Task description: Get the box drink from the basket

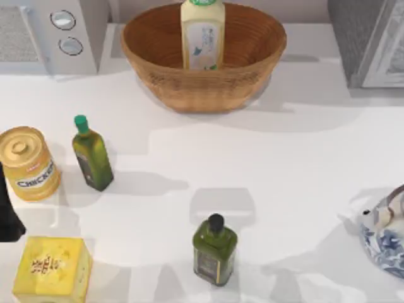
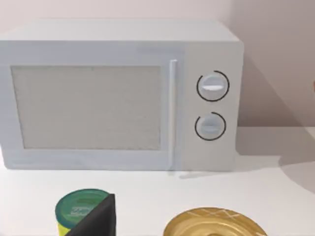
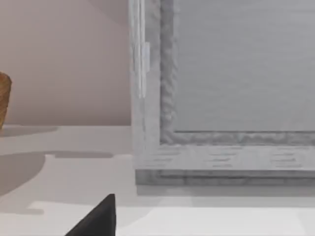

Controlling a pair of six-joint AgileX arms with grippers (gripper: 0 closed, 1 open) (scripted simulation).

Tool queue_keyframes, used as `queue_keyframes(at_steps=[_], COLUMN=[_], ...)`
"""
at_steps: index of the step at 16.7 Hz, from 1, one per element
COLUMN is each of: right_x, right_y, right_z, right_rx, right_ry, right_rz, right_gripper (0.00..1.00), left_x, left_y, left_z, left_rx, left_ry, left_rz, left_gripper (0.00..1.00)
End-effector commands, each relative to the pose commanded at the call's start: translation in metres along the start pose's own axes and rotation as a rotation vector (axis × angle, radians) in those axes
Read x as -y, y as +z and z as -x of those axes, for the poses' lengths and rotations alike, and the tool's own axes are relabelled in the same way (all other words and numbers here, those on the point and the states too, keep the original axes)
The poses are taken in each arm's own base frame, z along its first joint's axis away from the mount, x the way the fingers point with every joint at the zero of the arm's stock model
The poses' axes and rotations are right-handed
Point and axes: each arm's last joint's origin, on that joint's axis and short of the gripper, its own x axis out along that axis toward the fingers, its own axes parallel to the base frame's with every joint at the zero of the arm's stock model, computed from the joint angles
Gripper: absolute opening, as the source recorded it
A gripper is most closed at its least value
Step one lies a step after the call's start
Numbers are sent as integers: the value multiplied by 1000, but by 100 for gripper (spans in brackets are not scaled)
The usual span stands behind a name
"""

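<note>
The box drink [image 1: 202,35], pale yellow with a green neck band and a pale label, stands upright inside the brown wicker basket [image 1: 205,79] at the back middle of the table. My left arm [image 1: 7,214] shows as a dark shape at the table's far left edge, between the yellow can and the yellow cube box, far from the basket. A dark part of my left gripper [image 2: 96,221] shows in the left wrist view. A dark part of my right gripper [image 3: 96,219] shows in the right wrist view, with the basket's edge [image 3: 4,98] far off.
A white microwave [image 1: 57,31] stands back left and a grey appliance [image 1: 372,38] back right. On the table are two green bottles [image 1: 93,154] [image 1: 214,249], a yellow can [image 1: 28,163], a yellow cube box [image 1: 52,268] and a blue-white teapot [image 1: 385,233].
</note>
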Motion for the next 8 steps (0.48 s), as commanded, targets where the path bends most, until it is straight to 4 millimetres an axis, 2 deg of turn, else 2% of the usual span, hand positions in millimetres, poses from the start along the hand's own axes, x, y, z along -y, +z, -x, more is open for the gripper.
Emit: queue_keyframes(at_steps=[4, 8], right_x=[0, 0], right_y=[0, 0], right_z=[0, 0], right_rx=[0, 0], right_ry=[0, 0], right_rz=[0, 0], right_gripper=[100, 100], left_x=[1, 6], left_y=[6, 38], left_z=[-1, -9], left_rx=[6, 33], left_ry=[1, 3], left_rz=[1, 6], left_gripper=[100, 100])
